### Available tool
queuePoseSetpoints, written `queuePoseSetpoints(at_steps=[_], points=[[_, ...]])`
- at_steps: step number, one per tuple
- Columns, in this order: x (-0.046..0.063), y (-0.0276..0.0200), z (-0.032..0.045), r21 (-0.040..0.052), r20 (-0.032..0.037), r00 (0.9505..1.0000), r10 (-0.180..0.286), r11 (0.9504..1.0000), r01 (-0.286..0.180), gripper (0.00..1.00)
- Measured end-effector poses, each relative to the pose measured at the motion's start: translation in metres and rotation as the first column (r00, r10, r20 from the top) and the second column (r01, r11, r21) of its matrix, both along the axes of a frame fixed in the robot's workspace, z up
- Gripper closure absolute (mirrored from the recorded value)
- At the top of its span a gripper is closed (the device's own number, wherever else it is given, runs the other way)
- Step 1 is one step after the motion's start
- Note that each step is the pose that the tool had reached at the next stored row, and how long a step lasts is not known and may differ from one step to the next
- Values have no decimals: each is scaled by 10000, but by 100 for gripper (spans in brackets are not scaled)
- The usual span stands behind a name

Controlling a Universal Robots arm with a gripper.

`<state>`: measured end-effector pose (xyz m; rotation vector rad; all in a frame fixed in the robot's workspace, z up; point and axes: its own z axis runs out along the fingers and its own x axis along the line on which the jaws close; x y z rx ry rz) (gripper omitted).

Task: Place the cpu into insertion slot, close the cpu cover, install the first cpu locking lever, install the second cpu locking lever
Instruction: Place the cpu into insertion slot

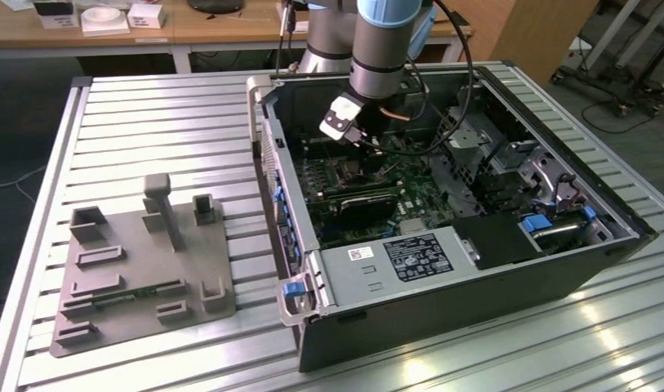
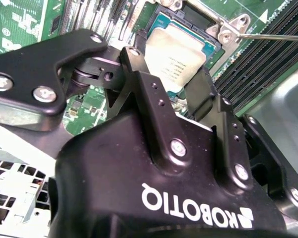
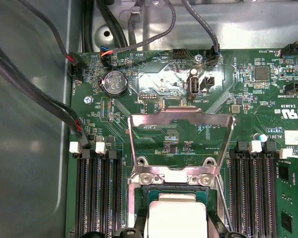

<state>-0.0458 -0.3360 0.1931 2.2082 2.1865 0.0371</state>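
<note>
Cpu point(image 3: 176, 218) at insertion slot point(image 3: 150, 197); cpu cover point(image 3: 181, 115) hinged open beside it.

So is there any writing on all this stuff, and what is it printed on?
On the hand: a white maker's logo on its black body, upside down in the second wrist view.
On the cpu: faint print on its metal top, too blurred to read.
On the motherboard: tiny white lettering, too small to read.
On the black label of the grey box: too small to read.
</note>
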Motion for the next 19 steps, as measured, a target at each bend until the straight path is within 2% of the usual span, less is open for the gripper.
queuePoseSetpoints(at_steps=[1, 2, 3, 4, 5, 10, 19], points=[[0, 0, 0, 0, 0, 10000, 0, 10000, 0, 39], [0, 0, 0, 1, -1, 10000, 0, 10000, 0, 39], [0, 0, 0, 3, -1, 10000, 0, 10000, 0, 33], [0, 0, -1, 5, 0, 10000, 0, 10000, 0, 33], [0, 0, 0, 3, -1, 10000, -1, 10000, 1, 27], [0, 2, -1, 2, -2, 10000, 0, 10000, 0, 27], [0, 48, -13, 14, -1, 10000, -1, 10000, 1, 27]])
